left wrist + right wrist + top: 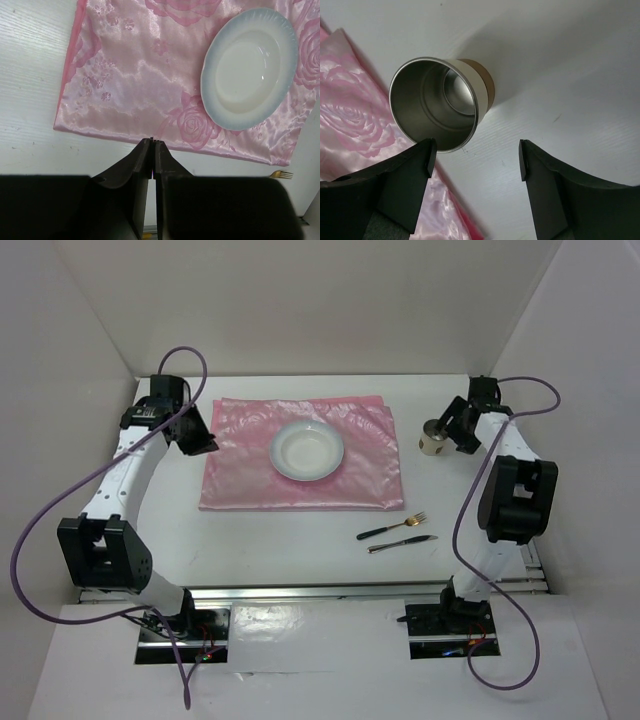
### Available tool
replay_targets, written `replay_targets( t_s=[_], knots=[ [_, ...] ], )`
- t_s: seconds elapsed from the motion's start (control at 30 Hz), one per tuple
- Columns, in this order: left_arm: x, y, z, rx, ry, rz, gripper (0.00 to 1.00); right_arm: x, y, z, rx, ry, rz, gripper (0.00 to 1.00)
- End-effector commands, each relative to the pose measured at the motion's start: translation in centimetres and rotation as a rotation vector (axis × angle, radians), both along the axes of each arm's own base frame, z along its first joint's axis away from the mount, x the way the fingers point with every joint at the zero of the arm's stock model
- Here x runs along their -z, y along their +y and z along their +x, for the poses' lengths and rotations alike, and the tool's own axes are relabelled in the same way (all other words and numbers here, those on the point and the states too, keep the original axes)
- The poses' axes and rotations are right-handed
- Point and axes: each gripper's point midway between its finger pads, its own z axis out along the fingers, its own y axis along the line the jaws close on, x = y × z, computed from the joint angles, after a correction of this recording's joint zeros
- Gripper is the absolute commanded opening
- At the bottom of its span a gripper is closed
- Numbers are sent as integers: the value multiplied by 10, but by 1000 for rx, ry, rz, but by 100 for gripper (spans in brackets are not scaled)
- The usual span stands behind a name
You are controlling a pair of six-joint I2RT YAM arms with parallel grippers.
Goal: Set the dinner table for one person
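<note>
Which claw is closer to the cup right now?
Right. The right claw hangs open right beside the cup, which sits just off its fingertips. The left claw is at the cloth's left edge, across the whole cloth from the cup.

Nothing readable here

Went over all three views and no lettering, brand, number or sign could be read. The pink cloth [300,465] only carried a rose pattern. The plate [307,451], metal cup [440,100], fork [392,528], knife [402,543] and dinner table [300,550] showed no readable text.
</note>
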Motion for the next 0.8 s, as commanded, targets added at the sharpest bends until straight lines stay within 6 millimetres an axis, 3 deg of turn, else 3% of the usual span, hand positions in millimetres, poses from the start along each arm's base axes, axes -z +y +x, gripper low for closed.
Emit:
replay_targets(
  t_s=[0.0,0.13,0.27,0.3,0.4,0.47,0.57,0.63,0.67,0.7,0.73,0.77],
  knots=[
    [-1,-1,4,21,-16,15,22,4,-12,14,30,-35,-3,77],
    [-3,-5,9,32,-20,15,22,9,-11,26,25,-41,18,63],
    [-2,-7,7,35,-11,25,22,17,-13,29,39,-23,20,42],
    [-2,-7,7,35,-11,25,22,17,-13,29,39,-23,20,33],
    [-2,-11,6,44,-12,25,22,3,-16,29,51,-50,-1,18],
    [-5,-11,8,44,-21,25,22,-19,-18,29,58,-102,-18,0],
    [-9,-14,12,53,-30,25,22,-47,10,39,-13,-177,-34,0],
    [-5,-14,13,53,-21,25,22,-72,42,50,-102,-219,-43,0],
    [-9,-18,14,62,-30,24,22,-61,54,56,-126,-190,-38,0],
    [-9,-18,14,63,-30,24,22,-81,76,70,-188,-230,-54,0],
    [-9,-18,14,63,-30,24,22,-81,88,76,-212,-228,-52,0],
    [-9,-22,13,72,-30,24,22,-62,94,80,-220,-171,-75,0]
  ],
)
